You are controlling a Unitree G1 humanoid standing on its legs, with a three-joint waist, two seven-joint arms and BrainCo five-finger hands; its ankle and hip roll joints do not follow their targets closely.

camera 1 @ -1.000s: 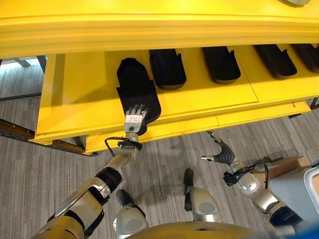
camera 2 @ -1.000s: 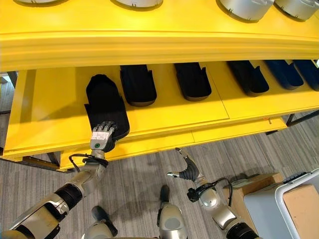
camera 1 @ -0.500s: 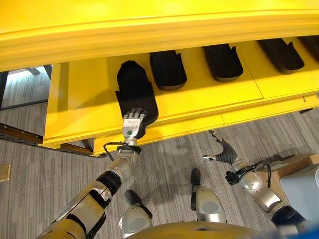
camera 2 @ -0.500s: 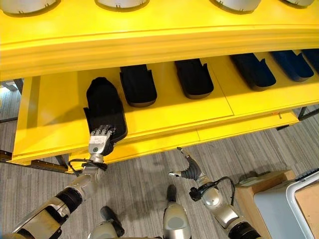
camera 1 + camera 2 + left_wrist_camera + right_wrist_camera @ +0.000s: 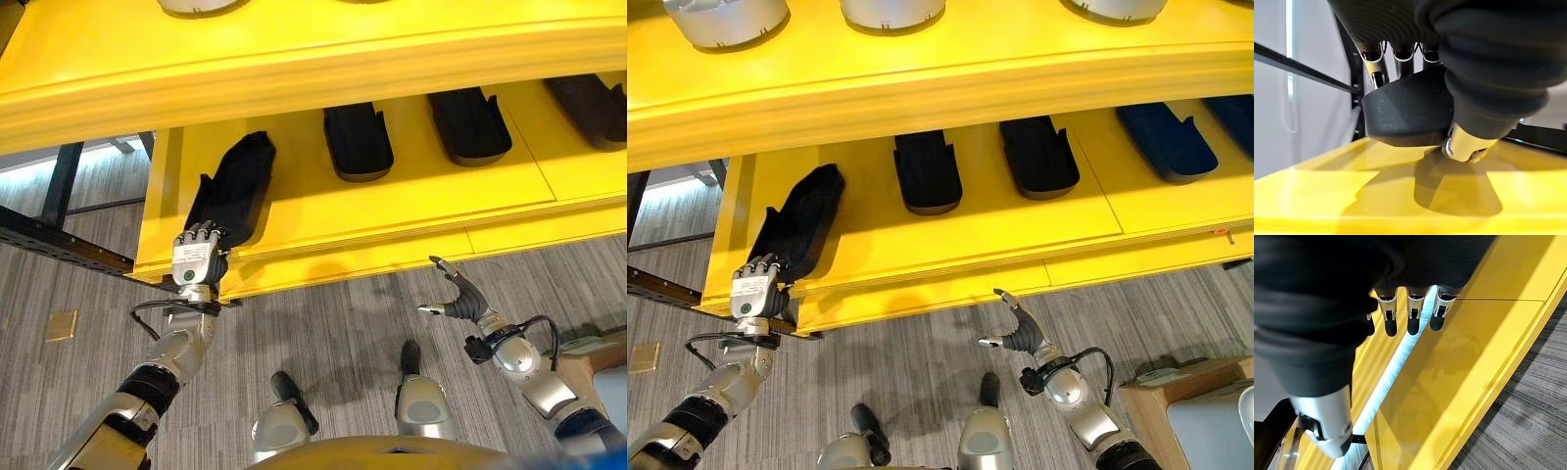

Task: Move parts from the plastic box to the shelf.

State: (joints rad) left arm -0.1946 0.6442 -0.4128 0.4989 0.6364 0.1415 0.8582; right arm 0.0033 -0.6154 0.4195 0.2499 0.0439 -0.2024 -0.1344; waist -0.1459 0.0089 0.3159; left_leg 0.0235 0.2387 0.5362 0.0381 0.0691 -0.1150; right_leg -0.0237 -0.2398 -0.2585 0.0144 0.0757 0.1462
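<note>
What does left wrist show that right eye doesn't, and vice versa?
Left wrist alone: the black part's near end lifted off the yellow shelf, gripped between fingers and thumb. Right eye alone: two more black parts and two blue ones in a row, grey round parts on the upper level, and the open right hand above the floor. Both: left hand holding that part at the shelf's front edge.

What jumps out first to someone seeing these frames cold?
The bright yellow shelf, with a row of black and blue parts lying along its lower level. At the shelf's left end the left hand is curled round the near end of one black part, which lies angled and lifted at that end. The right hand hangs open over the grey floor, in front of the shelf.
</note>
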